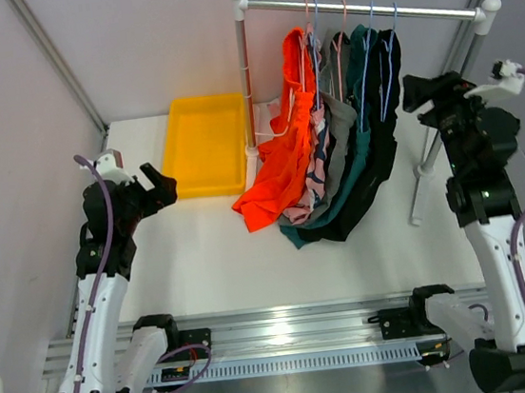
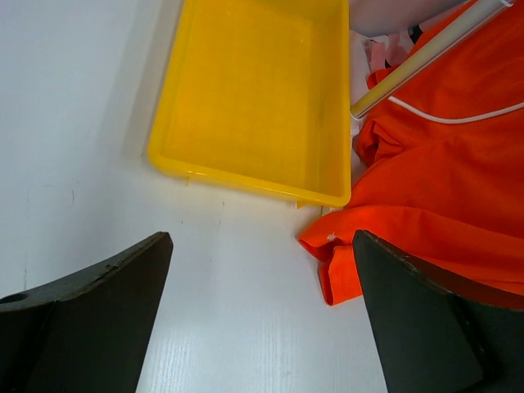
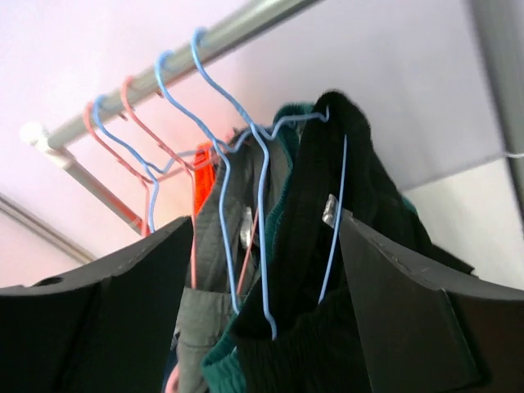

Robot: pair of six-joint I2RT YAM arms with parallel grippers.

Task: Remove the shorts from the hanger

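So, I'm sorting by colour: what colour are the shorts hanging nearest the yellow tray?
Those shorts are bright orange, clearest in the top external view.

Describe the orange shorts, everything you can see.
The orange shorts are bright, soft fabric. They hang at the left end of the row on the rail, pressed against the patterned pink shorts beside them. The lower part drapes down crumpled and seems to rest on the table, next to the near corner of the yellow tray.
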